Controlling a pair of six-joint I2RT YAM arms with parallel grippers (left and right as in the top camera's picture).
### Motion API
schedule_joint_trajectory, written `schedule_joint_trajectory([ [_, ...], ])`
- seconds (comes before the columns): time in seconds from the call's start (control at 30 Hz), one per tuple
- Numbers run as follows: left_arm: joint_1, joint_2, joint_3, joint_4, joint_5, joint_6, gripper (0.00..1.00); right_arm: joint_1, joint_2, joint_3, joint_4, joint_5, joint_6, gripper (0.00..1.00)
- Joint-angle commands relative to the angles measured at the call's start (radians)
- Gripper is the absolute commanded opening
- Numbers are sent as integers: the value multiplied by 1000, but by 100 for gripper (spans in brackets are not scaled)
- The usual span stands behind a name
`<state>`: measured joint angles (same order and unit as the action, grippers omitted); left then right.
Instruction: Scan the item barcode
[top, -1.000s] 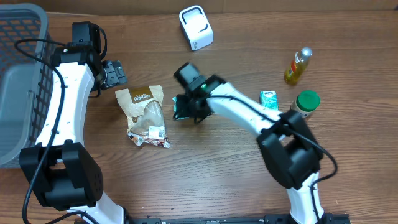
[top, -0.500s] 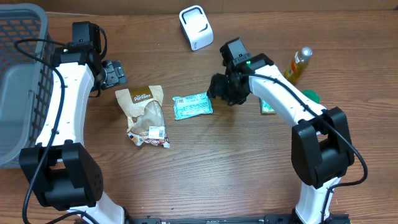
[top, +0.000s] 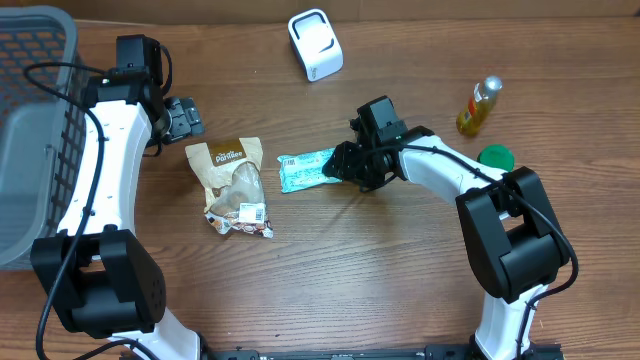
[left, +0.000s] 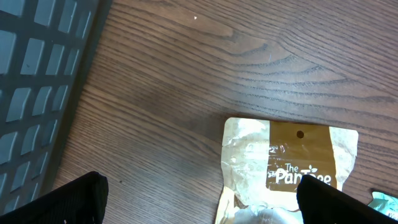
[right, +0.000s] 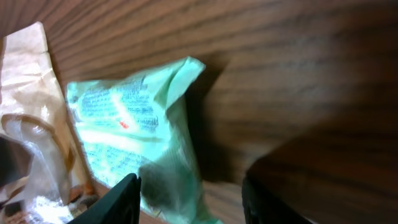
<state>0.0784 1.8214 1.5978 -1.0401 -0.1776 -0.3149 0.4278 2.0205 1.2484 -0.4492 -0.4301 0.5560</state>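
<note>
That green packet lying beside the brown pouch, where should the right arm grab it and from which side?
Take the green packet by its right end, the one nearest the right gripper, coming in low from the right. It lies flat on the table, so that thin end edge probably gives the fingers most to pinch, and the brown pouch sits close by its left end.

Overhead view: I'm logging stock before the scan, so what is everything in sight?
basket: one, grey, far left
scanner: one, white, top centre
snack bag: one, brown, left of centre
packet: one, light green, centre, beside the snack bag
bottle: one, yellow, right
lid: one, green, right, partly behind the arm
table: one, brown wood
left gripper: one, black, open, between basket and snack bag
right gripper: one, black, open, at the packet's right end
</note>
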Motion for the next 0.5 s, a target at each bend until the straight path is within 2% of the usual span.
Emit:
schedule_joint_trajectory([
  [0.0, -8, -17, 8, 1, -13, 4, 100, 2, -13, -64, 96, -79, 29, 46],
  [0.07, -8, -17, 8, 1, -13, 4, 100, 2, -13, -87, 136, -81, 66, 42],
  [0.3, -8, -17, 8, 1, -13, 4, 99, 2, -13, -138, 245, -88, 103, 40],
  [0.43, -8, -17, 8, 1, -13, 4, 100, 2, -13, -138, 247, -88, 103, 24],
  [0.47, -8, -17, 8, 1, -13, 4, 100, 2, -13, -138, 247, -88, 103, 16],
])
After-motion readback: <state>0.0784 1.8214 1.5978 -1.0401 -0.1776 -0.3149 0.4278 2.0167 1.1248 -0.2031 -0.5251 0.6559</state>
